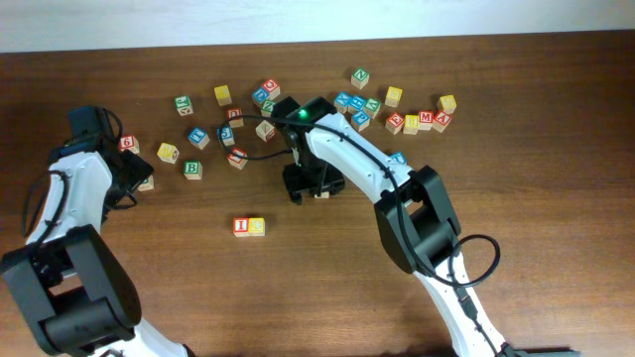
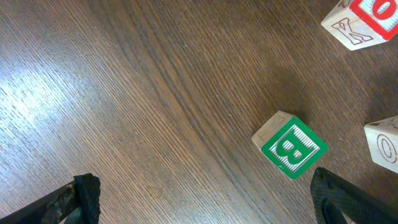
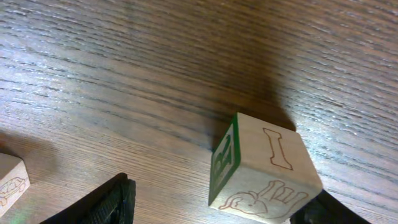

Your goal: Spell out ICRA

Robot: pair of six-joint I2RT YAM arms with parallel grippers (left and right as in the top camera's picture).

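A red I block [image 1: 241, 226] and a yellow C block [image 1: 257, 226] lie side by side at the front middle of the table. My right gripper [image 1: 307, 188] is open over the table centre. In the right wrist view a wooden block [image 3: 267, 171] with a green side face, an outlined I and an animal drawing sits between the fingers [image 3: 217, 208], against the right finger. My left gripper [image 1: 136, 180] is open and empty at the far left [image 2: 208, 199]. A green B block [image 2: 290, 144] lies just ahead of its right finger.
Many loose letter blocks lie scattered along the back, from a green one [image 1: 184, 104] to a cluster at the right [image 1: 425, 120]. A green B block [image 1: 192, 170] and a yellow block [image 1: 168, 152] lie left of centre. A red-faced K block [image 2: 360, 18] lies beyond the left gripper.
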